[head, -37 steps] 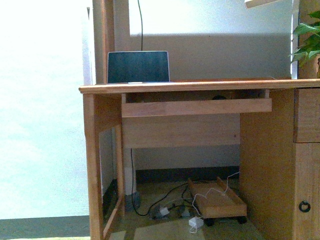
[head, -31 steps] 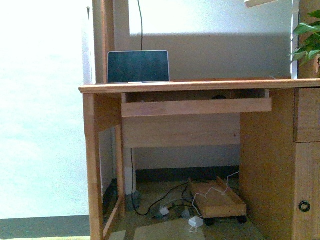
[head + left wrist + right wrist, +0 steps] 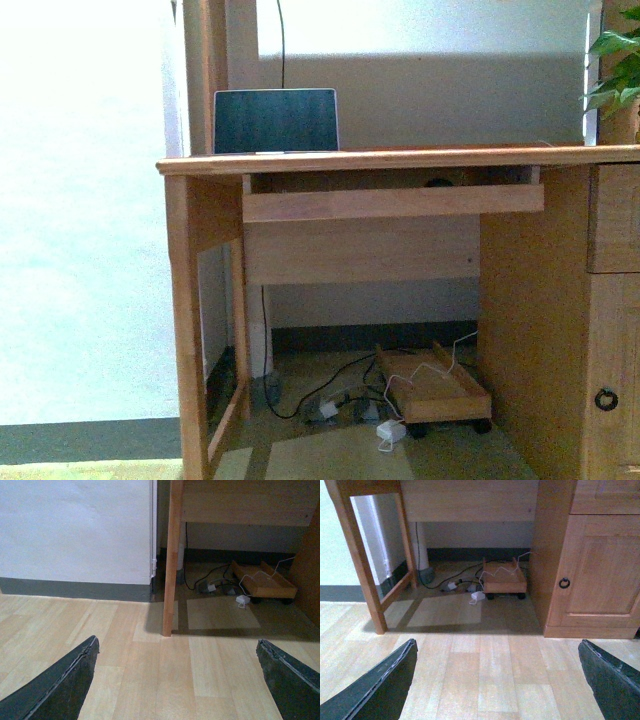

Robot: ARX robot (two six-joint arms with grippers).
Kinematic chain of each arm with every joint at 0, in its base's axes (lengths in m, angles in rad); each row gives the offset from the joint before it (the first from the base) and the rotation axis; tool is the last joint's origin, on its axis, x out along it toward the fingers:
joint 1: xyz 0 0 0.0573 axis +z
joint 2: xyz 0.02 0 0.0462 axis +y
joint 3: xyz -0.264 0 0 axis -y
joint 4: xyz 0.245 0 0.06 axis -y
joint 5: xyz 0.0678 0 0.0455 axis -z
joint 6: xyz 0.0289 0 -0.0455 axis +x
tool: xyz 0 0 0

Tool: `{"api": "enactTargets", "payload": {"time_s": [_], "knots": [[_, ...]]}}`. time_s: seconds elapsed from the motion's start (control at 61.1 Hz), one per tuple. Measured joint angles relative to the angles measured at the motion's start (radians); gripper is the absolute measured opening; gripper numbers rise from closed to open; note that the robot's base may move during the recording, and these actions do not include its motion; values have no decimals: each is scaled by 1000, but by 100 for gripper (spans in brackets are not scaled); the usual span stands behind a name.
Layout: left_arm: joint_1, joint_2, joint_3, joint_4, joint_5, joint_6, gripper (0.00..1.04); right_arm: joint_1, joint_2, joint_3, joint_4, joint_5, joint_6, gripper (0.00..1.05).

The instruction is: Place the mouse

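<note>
In the front view a small dark domed shape, the mouse, shows just above the front board of the desk's pulled-out keyboard tray; most of it is hidden behind the board. Neither arm shows in the front view. My left gripper is open and empty, low over the wooden floor in front of the desk's left leg. My right gripper is open and empty, over the floor in front of the desk's knee space. Both are far from the mouse.
A laptop stands open on the wooden desk top. A cupboard door with a ring handle is at the right. A low wooden wheeled tray and cables with adapters lie under the desk. A plant is at the top right.
The desk and laptop sit slightly higher in the front view, so the camera has shifted a little. Nothing on the desk has moved.
</note>
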Motion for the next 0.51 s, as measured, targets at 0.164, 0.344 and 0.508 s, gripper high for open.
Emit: {"api": "enactTargets", "payload": {"time_s": [0.164, 0.344, 0.508], "knots": [[0, 0, 0, 0, 0, 0, 97, 0, 0, 0, 0, 0, 0, 97], [0, 0, 0, 0, 0, 0, 97, 0, 0, 0, 0, 0, 0, 97], [0, 0, 0, 0, 0, 0, 97, 0, 0, 0, 0, 0, 0, 97]]}}
